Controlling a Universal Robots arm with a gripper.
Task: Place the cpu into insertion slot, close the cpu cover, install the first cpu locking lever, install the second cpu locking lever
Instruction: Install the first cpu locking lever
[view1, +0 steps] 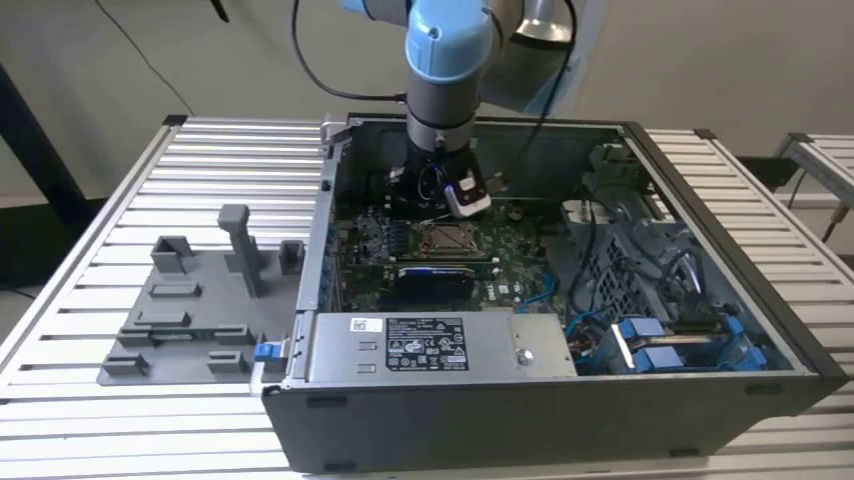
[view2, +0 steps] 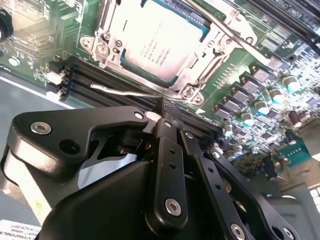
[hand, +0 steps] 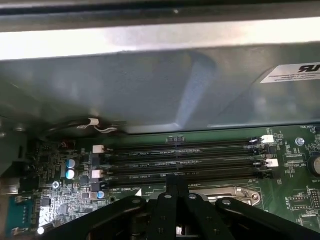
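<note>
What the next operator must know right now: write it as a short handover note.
End effector: fingers together, nothing visibly held, tip right beside a thin locking lever at the socket's edge.
Cpu: silvery top up, seated in the insertion slot.
Cpu cover: lying flat around the cpu, apparently closed.
Done: cpu placed, cover down.
Left: both levers. A second lever runs along the far side; I cannot tell whether either is latched.

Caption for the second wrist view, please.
Gripper poised by a wire lever; cpu seated under its cover.
</note>
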